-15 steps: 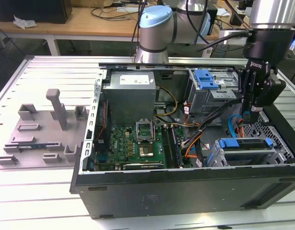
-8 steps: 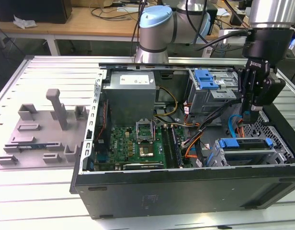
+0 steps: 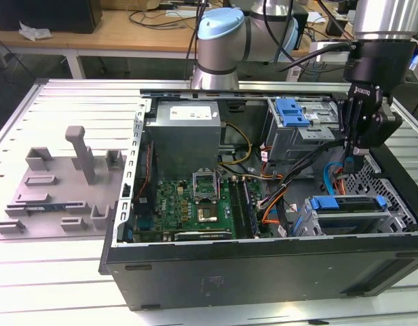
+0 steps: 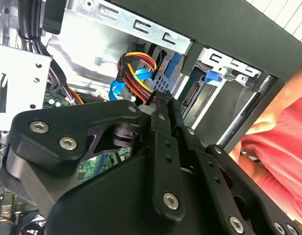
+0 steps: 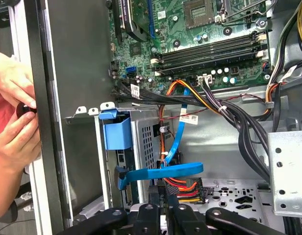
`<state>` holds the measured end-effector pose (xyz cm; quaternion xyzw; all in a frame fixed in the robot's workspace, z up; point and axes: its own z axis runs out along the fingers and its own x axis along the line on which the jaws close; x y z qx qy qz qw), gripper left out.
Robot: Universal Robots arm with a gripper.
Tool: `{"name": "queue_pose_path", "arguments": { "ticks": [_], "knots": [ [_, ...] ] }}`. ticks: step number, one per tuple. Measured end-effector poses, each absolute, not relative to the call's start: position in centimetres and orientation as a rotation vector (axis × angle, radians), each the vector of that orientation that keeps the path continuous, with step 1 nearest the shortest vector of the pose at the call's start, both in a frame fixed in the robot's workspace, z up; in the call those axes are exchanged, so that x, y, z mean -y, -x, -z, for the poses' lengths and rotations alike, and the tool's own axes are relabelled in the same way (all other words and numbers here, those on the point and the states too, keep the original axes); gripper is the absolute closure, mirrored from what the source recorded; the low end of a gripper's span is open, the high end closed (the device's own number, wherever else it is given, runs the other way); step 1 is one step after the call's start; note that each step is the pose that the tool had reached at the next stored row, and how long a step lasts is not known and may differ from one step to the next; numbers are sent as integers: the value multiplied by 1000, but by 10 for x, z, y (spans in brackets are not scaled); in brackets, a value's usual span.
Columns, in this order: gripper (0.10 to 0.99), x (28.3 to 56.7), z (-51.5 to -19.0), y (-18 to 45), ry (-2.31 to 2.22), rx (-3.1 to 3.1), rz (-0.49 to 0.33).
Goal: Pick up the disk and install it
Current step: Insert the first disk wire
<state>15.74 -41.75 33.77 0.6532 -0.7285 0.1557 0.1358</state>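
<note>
Slatted bench (image 3: pixel 60 299) bears the case (image 3: pixel 263 272), jaws closed near the disk (image 3: pixel 348 202); first wrist view adds a person's hands (image 5: pixel 13 142).

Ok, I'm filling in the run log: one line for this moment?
disk: in drive bay | hand: shut, over cables beside bay | person: holding small black object

This is a robotics lab or workshop. An opened computer case (image 3: pixel 263 265) lies on a slatted metal desk (image 3: pixel 60 285), with a robot arm (image 3: pixel 222 47) mounted just behind the case and wooden desks (image 3: pixel 121 35) strewn with cables (image 3: pixel 169 15) farther behind it.
</note>
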Motion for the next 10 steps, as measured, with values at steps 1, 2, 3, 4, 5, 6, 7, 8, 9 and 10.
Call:
{"name": "queue_pose_path", "arguments": {
  "ticks": [1, 2, 3, 4, 5, 6, 7, 8, 9, 10],
  "knots": [
    [918, 418, -338, -157, -1892, 2110, -451],
    [918, 418, -338, -157, -1892, 2110, -451],
    [918, 418, -338, -157, -1892, 2110, -451],
    [918, 418, -338, -157, -1892, 2110, -451],
    [918, 418, -338, -157, -1892, 2110, -451],
    [918, 418, -337, -157, -1892, 2110, -451],
    [918, 418, -337, -157, -1892, 2110, -451],
    [918, 420, -338, -157, -1892, 2110, -451],
    [918, 422, -341, -158, -1893, 2111, -449],
    [918, 425, -344, -158, -1894, 2113, -447]
  ]
}}
